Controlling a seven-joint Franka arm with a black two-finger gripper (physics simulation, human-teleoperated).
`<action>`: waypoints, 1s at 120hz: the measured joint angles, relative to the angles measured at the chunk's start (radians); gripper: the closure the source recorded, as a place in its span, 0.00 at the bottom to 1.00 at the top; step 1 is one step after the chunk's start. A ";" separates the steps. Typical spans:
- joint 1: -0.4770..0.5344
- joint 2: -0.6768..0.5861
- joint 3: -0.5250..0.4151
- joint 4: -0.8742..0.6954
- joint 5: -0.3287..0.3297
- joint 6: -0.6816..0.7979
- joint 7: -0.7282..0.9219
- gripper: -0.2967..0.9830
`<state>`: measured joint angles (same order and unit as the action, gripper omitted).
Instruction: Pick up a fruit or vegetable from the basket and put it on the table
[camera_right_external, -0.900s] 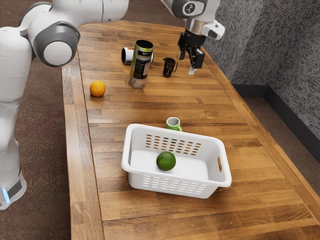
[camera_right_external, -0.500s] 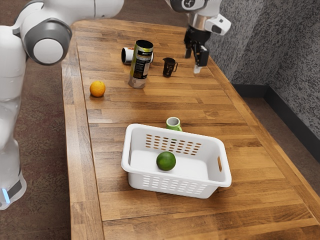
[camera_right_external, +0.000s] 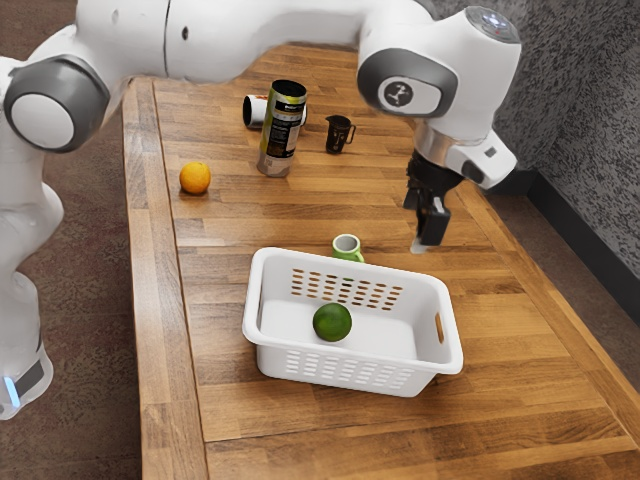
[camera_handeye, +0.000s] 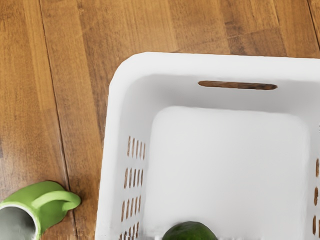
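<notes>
Our black two-finger gripper (camera_right_external: 420, 225), its fingers apart, hangs high near the white perforated plastic basket (camera_right_external: 350, 353); let's centre over the round dark-green fruit (camera_right_external: 332, 322) on its floor, between the long edges, then descend straight

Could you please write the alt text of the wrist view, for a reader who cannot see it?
A white basket with slotted sides, seen from above, holds a dark green fruit, partly cut off by the picture's edge. Outside the basket, a green mug with a handle is on the wooden table.
</notes>
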<state>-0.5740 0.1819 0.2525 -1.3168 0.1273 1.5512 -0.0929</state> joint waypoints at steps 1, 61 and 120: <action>0.001 -0.001 0.001 -0.001 -0.004 -0.002 -0.011 0.23; -0.183 -0.088 0.224 -0.243 -0.194 0.114 -0.835 0.23; -0.203 -0.249 0.244 -0.570 -0.176 0.182 -1.359 0.23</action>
<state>-0.7769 -0.0674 0.4964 -1.8870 -0.0490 1.7329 -1.4517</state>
